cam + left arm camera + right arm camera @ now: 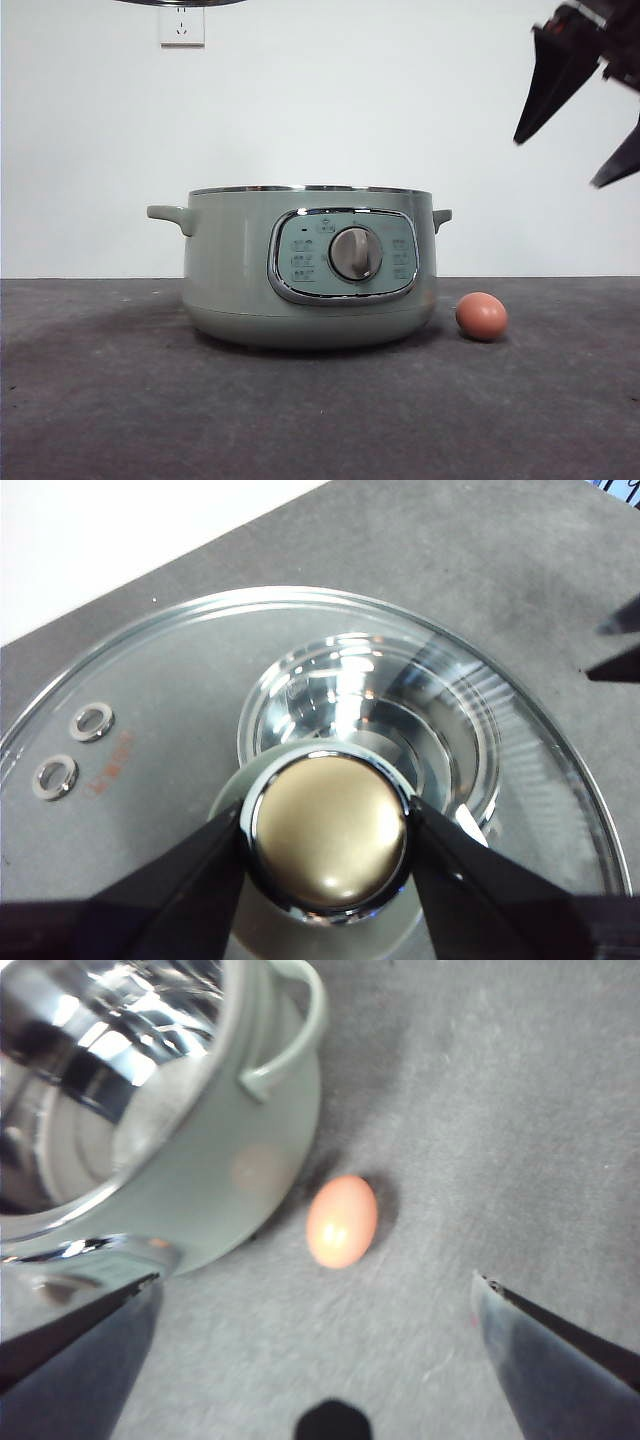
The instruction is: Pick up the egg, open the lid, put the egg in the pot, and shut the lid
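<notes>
The sage-green pot [310, 265] stands uncovered in the middle of the table, its shiny inside showing in the right wrist view [90, 1080]. The reddish-brown egg [482, 316] lies on the table just beside the pot's right side, also seen as egg [342, 1220]. My right gripper [558, 162] hangs open high above the egg, with nothing between its jaws [316, 1280]. My left gripper [328, 825] is shut on the knob [328, 830] of the glass lid [150, 700], held in the air over the pot. Only the lid's rim [180, 2] shows at the front view's top edge.
A white wall with a power socket [181, 25] stands behind the dark grey table [100, 400]. The pot's side handles [168, 215] stick out to either side. The tips of the other arm's jaws [620, 645] show beyond the lid in the left wrist view.
</notes>
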Tool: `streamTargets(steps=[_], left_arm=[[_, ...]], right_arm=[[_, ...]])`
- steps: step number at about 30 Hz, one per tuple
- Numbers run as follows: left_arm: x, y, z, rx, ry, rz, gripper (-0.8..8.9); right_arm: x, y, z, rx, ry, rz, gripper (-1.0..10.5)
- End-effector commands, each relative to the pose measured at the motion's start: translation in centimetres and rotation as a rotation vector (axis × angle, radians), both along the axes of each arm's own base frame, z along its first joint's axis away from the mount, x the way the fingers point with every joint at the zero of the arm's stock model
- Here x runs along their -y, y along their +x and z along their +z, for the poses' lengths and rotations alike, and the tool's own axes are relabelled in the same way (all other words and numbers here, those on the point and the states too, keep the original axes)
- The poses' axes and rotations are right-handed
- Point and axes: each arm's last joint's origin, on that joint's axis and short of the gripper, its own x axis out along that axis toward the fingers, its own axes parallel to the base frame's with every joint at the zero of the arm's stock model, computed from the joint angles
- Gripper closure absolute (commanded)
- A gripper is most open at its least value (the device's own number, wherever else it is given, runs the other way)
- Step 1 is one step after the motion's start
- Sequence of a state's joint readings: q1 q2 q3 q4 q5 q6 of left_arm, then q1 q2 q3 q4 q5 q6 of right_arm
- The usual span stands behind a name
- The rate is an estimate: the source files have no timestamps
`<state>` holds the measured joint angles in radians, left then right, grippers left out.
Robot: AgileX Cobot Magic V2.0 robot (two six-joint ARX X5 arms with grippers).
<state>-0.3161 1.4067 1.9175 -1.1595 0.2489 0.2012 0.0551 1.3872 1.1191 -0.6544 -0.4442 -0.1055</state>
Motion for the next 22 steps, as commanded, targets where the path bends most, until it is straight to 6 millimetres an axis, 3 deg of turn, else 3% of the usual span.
streamTargets(steps=[1,10,22], left_arm=[[-0.7,-2.0,-0.3,0.074,-0.042,0.000,8.21],[-2.4,-6.4,-5.0,0.010,-0.020,0.086,8.21],[-4.7,-12.7,-4.8,0.045,-0.010,0.185,8.21]], right_arm=[[-0.5,0.9,-0.8,-0.003,-0.011,0.023,2.3],[-3.4,3.6,-4.9,-0.039,-0.143,0.084,2.3],[-5.1,5.8,-9.6,-0.090,-0.193,0.123,2.9]])
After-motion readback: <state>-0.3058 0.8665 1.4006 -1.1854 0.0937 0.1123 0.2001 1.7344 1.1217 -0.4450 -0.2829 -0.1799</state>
